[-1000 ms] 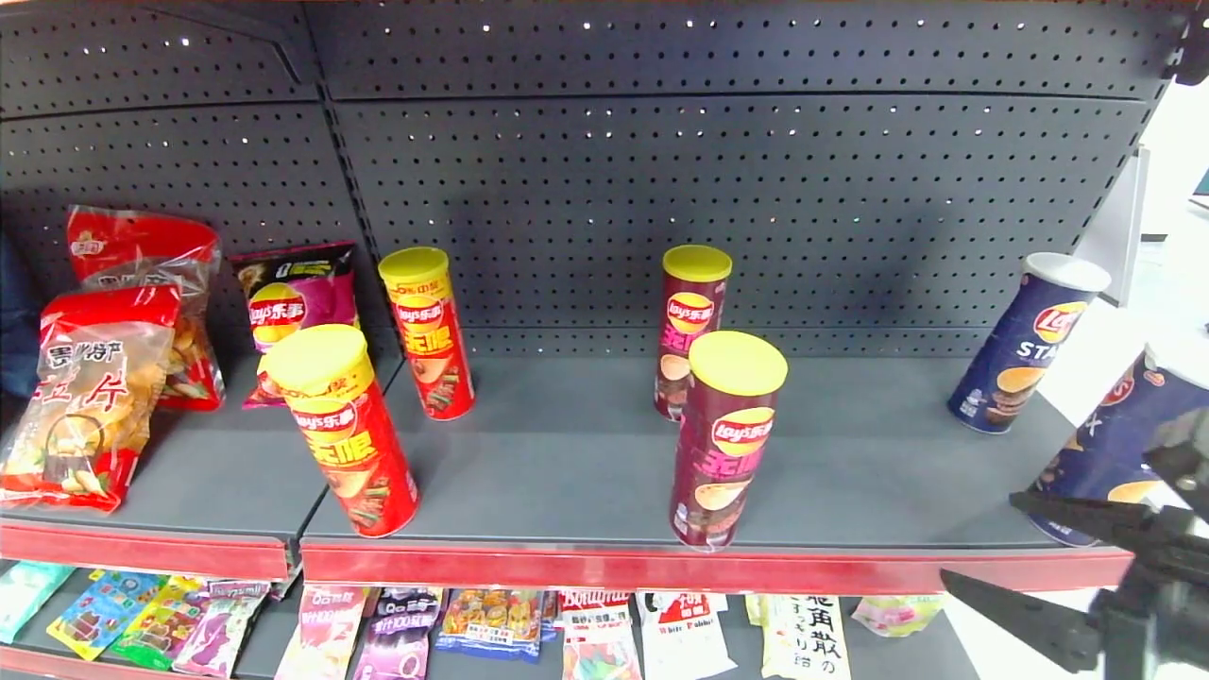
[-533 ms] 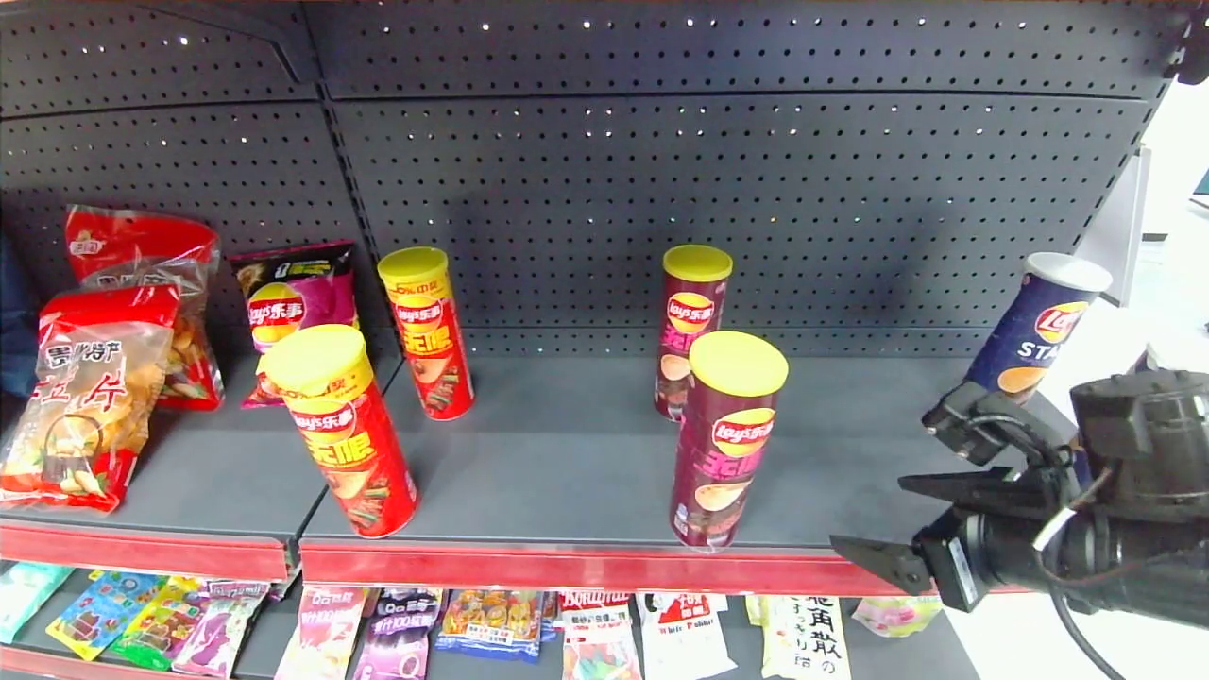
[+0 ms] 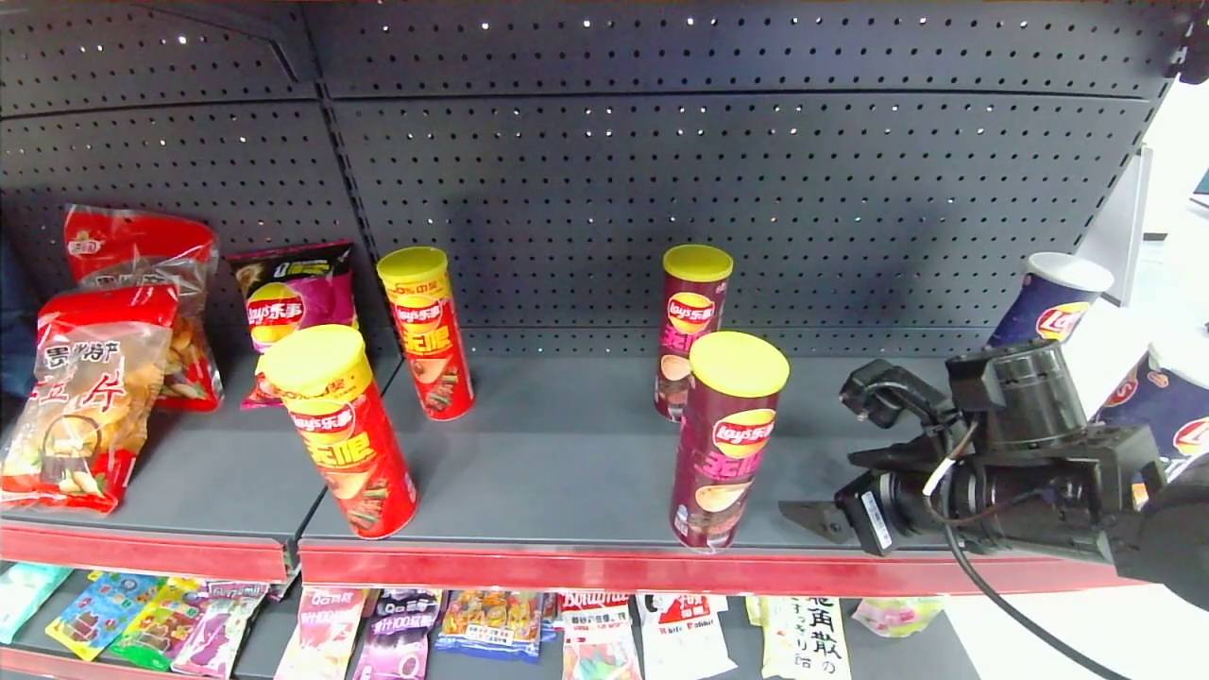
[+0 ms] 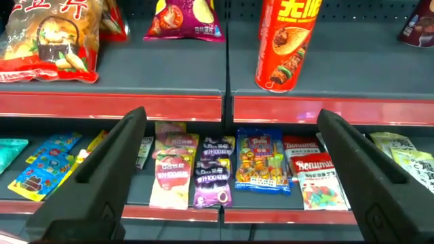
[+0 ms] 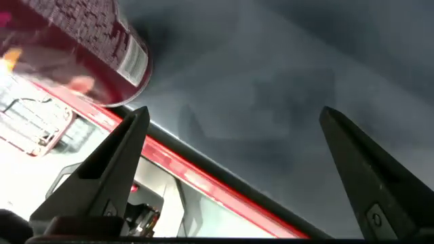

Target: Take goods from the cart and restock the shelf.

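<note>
The jaws of the right gripper (image 3: pixel 817 485) are open and empty, over the shelf (image 3: pixel 567 453) near the front maroon can (image 3: pixel 723 444); the left gripper (image 4: pixel 230 114) is open too.

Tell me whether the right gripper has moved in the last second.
Yes. The right gripper has gone to the robot's left and slightly down, from the right end of the shelf toward the front maroon can.
</note>
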